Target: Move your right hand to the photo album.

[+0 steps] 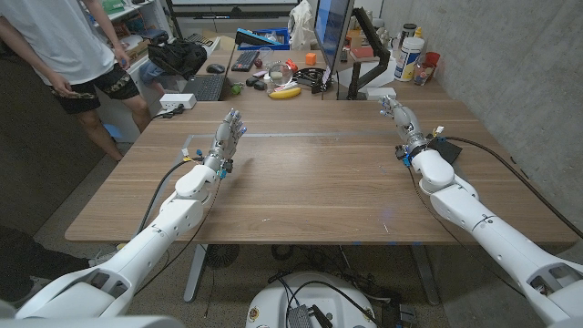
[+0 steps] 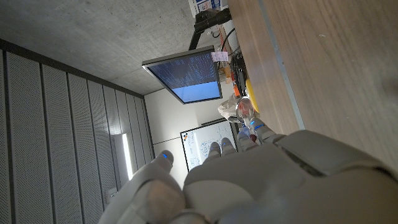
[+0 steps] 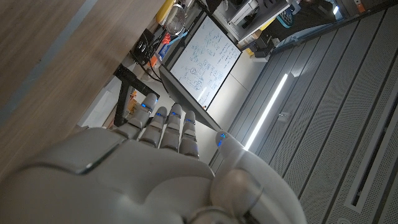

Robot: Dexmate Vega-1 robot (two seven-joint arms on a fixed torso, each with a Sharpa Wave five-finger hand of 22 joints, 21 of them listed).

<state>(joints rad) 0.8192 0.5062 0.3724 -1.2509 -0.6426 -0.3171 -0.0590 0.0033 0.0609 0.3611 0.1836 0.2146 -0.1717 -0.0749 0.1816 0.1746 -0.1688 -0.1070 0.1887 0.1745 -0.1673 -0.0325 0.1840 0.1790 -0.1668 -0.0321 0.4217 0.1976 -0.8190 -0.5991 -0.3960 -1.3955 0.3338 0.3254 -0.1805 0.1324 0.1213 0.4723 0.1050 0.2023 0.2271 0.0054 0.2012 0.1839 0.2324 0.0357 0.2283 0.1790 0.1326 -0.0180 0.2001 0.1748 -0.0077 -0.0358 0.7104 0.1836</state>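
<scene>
Head view: right hand (image 1: 399, 117) over the table's (image 1: 310, 182) far right part, fingers straight and side by side, holding nothing; left hand (image 1: 229, 134) on the left side, fingers spread, empty. Can't make out any photo album; beyond the far edge sit a banana (image 1: 285, 92), monitor (image 1: 332, 32), keyboard (image 1: 204, 87), and a person (image 1: 68, 50) stands at far left.

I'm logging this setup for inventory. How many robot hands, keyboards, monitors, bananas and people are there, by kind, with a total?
Robot hands: 2, left hand and right hand
Keyboards: 2, black keyboard and farther keyboard
Monitor: 1
Banana: 1
Person: 1
Total: 7
</scene>
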